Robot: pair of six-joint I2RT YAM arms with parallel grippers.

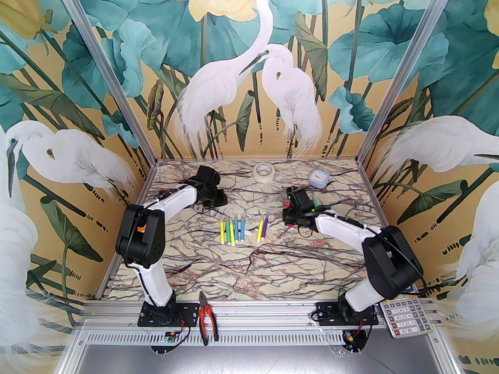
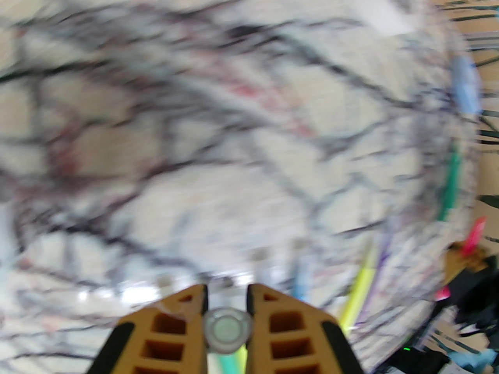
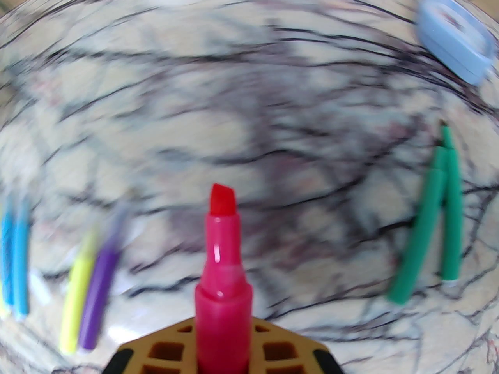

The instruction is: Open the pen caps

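Left hand (image 2: 227, 292): closed on a pale cap (image 2: 227, 329), held between its fingertips (image 2: 197, 300), toward the bench (image 1: 273, 271) far edge, left of centre. Right hand (image 3: 224, 327): clamped around the uncapped pink marker (image 3: 223, 255).

Round, pale translucent cap (image 2: 227, 329) seen end-on, pinched between the fingers (image 2: 183, 325) of the left claw (image 2: 227, 291)

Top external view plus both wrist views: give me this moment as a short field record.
left gripper: shut on a small clear round plastic cap
right gripper: shut on a pink plastic marker, chisel tip bare
mid-table: row of thin coloured markers, yellow, green, blue, purple
beside right gripper: two green markers lying together
far edge: pale tape roll, small blue box
near rail: red-handled pliers
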